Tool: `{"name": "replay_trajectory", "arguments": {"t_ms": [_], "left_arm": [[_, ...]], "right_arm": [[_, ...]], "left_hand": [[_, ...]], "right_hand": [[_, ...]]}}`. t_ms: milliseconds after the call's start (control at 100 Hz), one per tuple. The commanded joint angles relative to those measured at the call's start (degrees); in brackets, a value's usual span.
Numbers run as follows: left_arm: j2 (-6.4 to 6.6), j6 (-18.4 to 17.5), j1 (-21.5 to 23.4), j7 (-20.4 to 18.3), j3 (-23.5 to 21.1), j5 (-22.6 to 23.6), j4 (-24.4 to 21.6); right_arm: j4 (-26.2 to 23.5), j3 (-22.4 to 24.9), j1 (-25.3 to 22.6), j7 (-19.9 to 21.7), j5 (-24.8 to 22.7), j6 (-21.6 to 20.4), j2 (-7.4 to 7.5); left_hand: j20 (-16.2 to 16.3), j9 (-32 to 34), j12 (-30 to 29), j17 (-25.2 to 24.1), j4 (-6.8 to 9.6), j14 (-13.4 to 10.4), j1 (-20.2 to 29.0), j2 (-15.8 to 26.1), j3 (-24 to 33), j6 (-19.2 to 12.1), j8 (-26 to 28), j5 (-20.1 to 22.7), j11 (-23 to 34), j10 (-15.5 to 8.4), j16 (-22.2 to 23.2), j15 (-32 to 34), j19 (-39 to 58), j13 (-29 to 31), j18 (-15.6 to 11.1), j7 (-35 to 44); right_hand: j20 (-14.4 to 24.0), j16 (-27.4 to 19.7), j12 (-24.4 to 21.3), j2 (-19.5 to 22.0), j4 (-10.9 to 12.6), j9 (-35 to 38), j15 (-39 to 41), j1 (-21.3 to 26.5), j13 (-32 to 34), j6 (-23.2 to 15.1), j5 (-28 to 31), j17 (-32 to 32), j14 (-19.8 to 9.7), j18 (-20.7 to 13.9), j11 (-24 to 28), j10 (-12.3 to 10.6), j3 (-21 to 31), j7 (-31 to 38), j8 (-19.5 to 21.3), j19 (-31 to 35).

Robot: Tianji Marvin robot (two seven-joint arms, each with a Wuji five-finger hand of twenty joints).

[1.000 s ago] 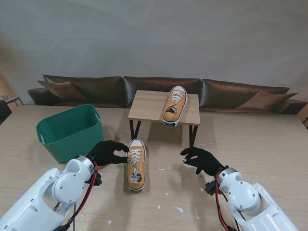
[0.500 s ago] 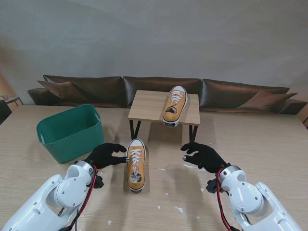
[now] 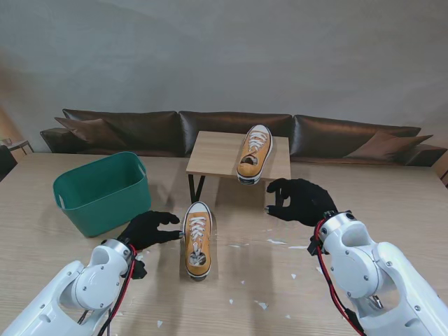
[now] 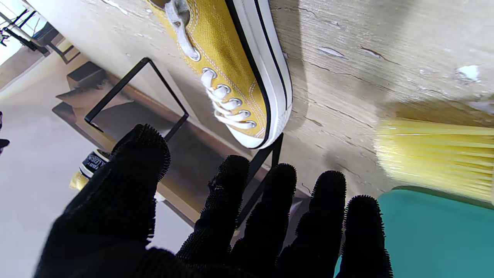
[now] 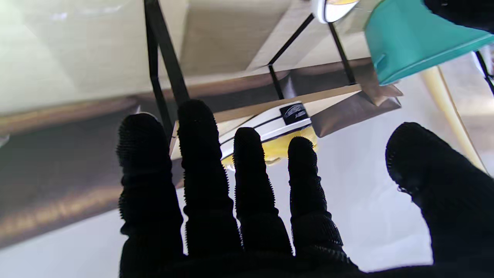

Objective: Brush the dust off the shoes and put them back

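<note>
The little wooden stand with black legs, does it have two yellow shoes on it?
No, the little wooden stand with black legs carries only one yellow canvas shoe; the other yellow canvas shoe lies on the big table.

In the left wrist view, the heel of the shoe on the counter [image 4: 231, 58] is cut off by the picture's edge, and the yellow bristles [image 4: 436, 158] beside the green tub [image 4: 436, 231] are blurred and cropped, so no handle or holder can be made out. The shoe on the small stand [image 5: 270, 127] is largely covered by the fingers [image 5: 247, 185] of the right hand [image 5: 270, 216] in the right wrist view; only its heel patch, sole edge and part of its yellow upper are seen. In the stand view, the white specks [image 3: 260, 304] scattered toward the counter's near edge are too small to be identified. The forearms are cropped at the bottom corners.
</note>
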Motion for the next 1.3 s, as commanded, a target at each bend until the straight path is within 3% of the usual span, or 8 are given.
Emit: {"name": "replay_trajectory", "arguments": {"t_ms": [0, 240, 580, 750, 890, 1150, 1290], "left_arm": [[-0.22, 0.07, 0.31, -1.08, -0.14, 0.00, -0.63], [-0.17, 1.47, 0.78, -1.82, -0.30, -0.48, -1.52], [-0.17, 2.79, 0.80, -2.46, -0.19, -1.24, -1.94], [-0.17, 3.11, -0.09, -2.97, 0.47, -2.15, -1.09], [-0.15, 3.42, -0.85, -3.51, 1.06, -2.91, -0.44], [-0.18, 3.94, -1.45, -3.73, 1.61, -3.40, 0.03], [-0.18, 4.20, -1.71, -3.94, 1.87, -3.73, 0.21]], "right_arm": [[-1.21, -1.35, 1.82, 0.54, 1.03, 1.33, -0.28], [1.32, -9.98, 10.06, -0.62, -8.23, 10.25, -0.52], [6.82, -21.61, 21.48, 4.70, -17.62, 22.43, -0.51], [10.79, -26.98, 26.07, 4.66, -17.94, 27.18, -0.90], [13.93, -31.40, 29.70, 5.27, -17.71, 30.59, -1.13], [19.66, -37.94, 34.88, 3.44, -15.45, 34.67, -1.90], [22.55, -40.77, 36.91, 1.83, -13.96, 36.20, -2.47]], "left_hand": [[1.44, -1.42, -0.61, 0.54, 1.55, 1.46, 1.68, 2.57, -1.81, 0.50, -0.27, -0.15, -0.53, 0.56, -0.23, -1.26, -2.83, -3.04, 1.22, -0.78], [4.28, -1.27, -0.58, 3.29, 1.69, 1.66, 2.26, 3.21, -2.63, 0.92, -0.28, 0.00, -0.47, 0.91, -0.24, -1.60, -10.75, -3.23, 1.90, -0.84], [6.92, -0.61, -0.45, 3.10, 1.76, 2.05, 2.62, 3.44, -2.70, 1.53, -0.18, 0.81, -0.28, 1.39, -0.17, -1.74, -12.00, -3.17, 2.05, -0.57], [7.55, -0.54, -0.37, 3.08, 1.77, 1.95, 2.71, 3.57, -2.69, 1.78, -0.21, 0.79, -0.26, 1.55, -0.13, -1.80, -12.47, -3.22, 2.00, -0.64], [7.96, -0.45, -0.31, 3.09, 1.77, 2.10, 2.75, 3.70, -2.71, 1.81, -0.19, 1.04, -0.24, 1.68, -0.10, -1.84, -12.72, -3.22, 2.02, -0.57], [8.51, -0.30, -0.27, 3.05, 1.78, 2.11, 2.83, 3.91, -2.68, 2.03, -0.16, 1.26, -0.22, 1.94, -0.05, -1.89, -13.12, -3.22, 1.98, -0.49], [8.74, -0.20, -0.25, 3.02, 1.77, 2.20, 2.83, 4.03, -2.71, 2.20, -0.15, 1.41, -0.21, 2.14, -0.04, -1.94, -13.28, -3.24, 2.02, -0.46]], "right_hand": [[-1.15, 1.52, 2.15, -2.18, 0.61, -2.22, 2.98, -2.29, 1.57, -2.29, -1.64, -14.68, -1.19, -1.88, 1.94, -2.00, -1.34, -0.91, 1.18, 3.79], [-1.55, 3.14, 5.26, -6.24, -0.04, -7.54, 8.09, -0.40, -0.06, -6.67, -7.48, -15.74, -2.73, -2.44, 5.41, -3.85, -3.99, -2.54, 3.56, 3.78], [-0.59, 5.80, 8.50, -7.03, 0.13, -7.24, 16.78, 2.38, 3.92, -8.97, -10.04, -12.28, -5.35, -3.64, 10.97, -5.34, -10.25, -4.92, 6.72, 8.03], [-0.67, 5.76, 8.68, -8.25, 0.85, -5.97, 17.65, 2.54, 5.63, -9.65, -9.69, -11.04, -5.83, -3.63, 11.51, -5.44, -11.67, -5.01, 7.27, 9.07], [-1.18, 5.57, 8.73, -9.84, 1.02, -5.24, 18.32, 1.90, 7.01, -9.49, -8.57, -10.05, -6.49, -3.84, 11.80, -5.34, -9.27, -4.34, 8.04, 9.81], [-1.68, 5.30, 8.52, -9.69, 0.86, -4.83, 18.55, 2.37, 7.94, -8.70, -8.11, -9.36, -6.77, -3.81, 11.84, -5.10, -9.02, -3.21, 8.57, 10.23], [-2.47, 4.96, 8.40, -10.73, 0.85, -3.82, 18.91, 4.07, 9.03, -6.87, -5.53, -8.63, -7.17, -3.72, 12.53, -4.84, -9.55, 2.13, 10.51, 10.70]]}}
